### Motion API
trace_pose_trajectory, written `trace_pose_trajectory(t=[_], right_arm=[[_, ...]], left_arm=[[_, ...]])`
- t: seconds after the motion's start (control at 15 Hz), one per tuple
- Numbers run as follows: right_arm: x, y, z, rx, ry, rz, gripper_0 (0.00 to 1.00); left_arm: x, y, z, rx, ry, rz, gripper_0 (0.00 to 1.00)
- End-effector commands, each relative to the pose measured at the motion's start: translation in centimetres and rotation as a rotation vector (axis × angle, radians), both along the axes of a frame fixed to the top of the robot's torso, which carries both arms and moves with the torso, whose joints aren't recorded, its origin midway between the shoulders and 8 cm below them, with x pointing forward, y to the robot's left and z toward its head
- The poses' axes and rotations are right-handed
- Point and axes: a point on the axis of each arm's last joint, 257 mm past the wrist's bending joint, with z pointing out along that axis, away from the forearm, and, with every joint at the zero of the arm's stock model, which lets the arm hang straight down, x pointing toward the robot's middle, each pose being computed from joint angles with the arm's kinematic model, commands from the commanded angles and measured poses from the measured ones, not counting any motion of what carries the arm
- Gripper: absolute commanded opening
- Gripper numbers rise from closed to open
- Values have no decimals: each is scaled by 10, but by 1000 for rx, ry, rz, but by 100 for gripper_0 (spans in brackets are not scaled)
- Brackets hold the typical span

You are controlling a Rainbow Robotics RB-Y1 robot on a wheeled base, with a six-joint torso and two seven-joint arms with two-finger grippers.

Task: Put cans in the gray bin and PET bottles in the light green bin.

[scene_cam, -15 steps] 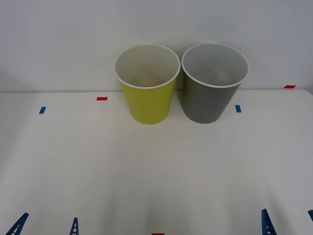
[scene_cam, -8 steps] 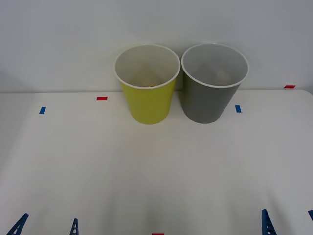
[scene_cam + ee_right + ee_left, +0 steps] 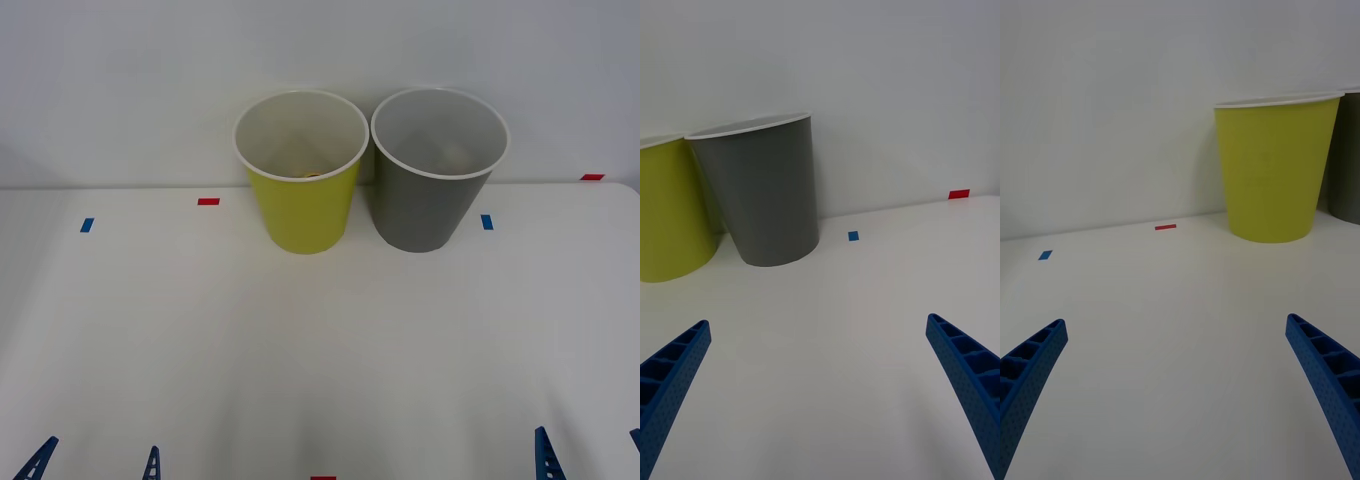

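Nothing has moved over the past second: left gripper (image 3: 97, 459) and right gripper (image 3: 590, 452) wait wide open, empty; a yellowish glimpse inside the light green bin (image 3: 302, 212), beside the gray bin (image 3: 432, 205), suggests sorting is finished.

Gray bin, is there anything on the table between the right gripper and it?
Nothing visible. In the right wrist view, bare white table runs from the open right gripper to the gray bin. The green bin stands beside the gray one, off that path. A small blue tape mark lies flat nearby.
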Motion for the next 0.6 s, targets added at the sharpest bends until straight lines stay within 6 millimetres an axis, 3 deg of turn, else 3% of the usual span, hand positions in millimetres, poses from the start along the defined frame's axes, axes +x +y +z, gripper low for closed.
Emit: trace_pose_trajectory(t=[0.07,0.6], right_arm=[[0,0,0,0,0,0,100],[0,0,0,0,0,0,100]], left_arm=[[0,0,0,0,0,0,100],[0,0,0,0,0,0,100]])
